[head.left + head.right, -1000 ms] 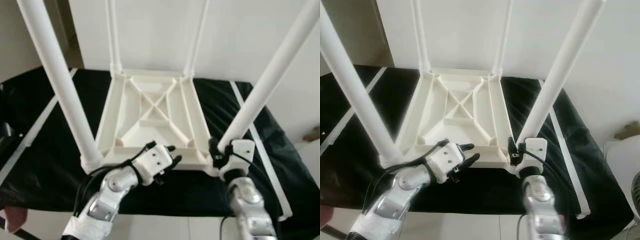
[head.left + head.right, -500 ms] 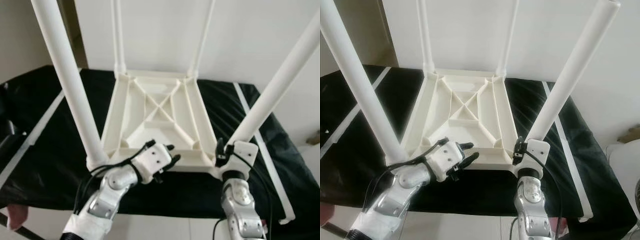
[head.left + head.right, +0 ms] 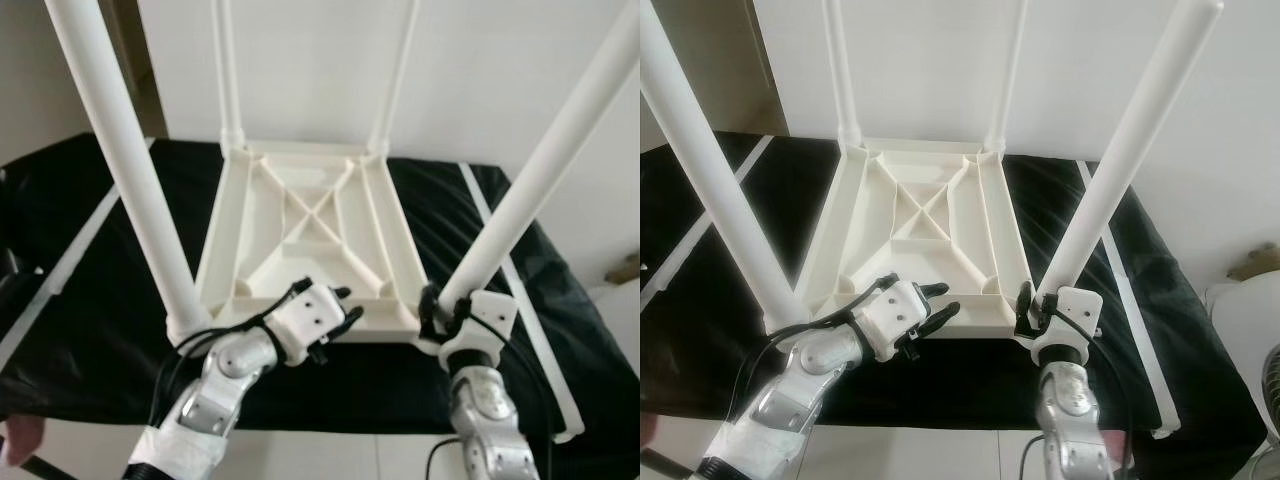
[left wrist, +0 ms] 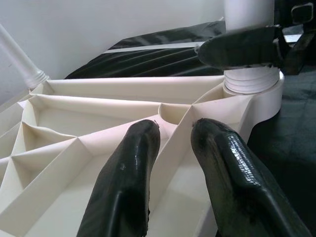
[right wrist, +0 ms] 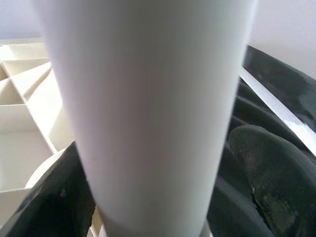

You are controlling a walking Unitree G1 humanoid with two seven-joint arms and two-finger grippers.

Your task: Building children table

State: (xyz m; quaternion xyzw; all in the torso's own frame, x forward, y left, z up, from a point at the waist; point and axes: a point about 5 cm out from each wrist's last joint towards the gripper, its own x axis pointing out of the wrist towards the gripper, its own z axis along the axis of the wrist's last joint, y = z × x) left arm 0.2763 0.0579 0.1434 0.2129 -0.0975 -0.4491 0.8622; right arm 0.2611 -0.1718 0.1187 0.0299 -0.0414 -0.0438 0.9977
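The table lay upside down on a black cloth, its ribbed underside facing up and four legs standing from the corners. It was cream-white plastic, a rectangular tray of thin raised ribs that crossed in an X at the middle and framed shallow cells toward the rim, with round sockets at the corners. The legs were smooth white tubes: the near left leg and near right leg rose steeply and leaned outward, while the two far legs looked thinner against the pale wall. The cloth was glossy and creased, with pale strips running along both sides. The left gripper hovered at the near rim of the table between the two near legs, its two rounded black fingers slightly parted and holding nothing, their tips over the ribs. The right gripper sat at the base of the near right leg, its dark fingers on either side of the tube and open around it just above the corner socket. A hand showed at the near left edge.
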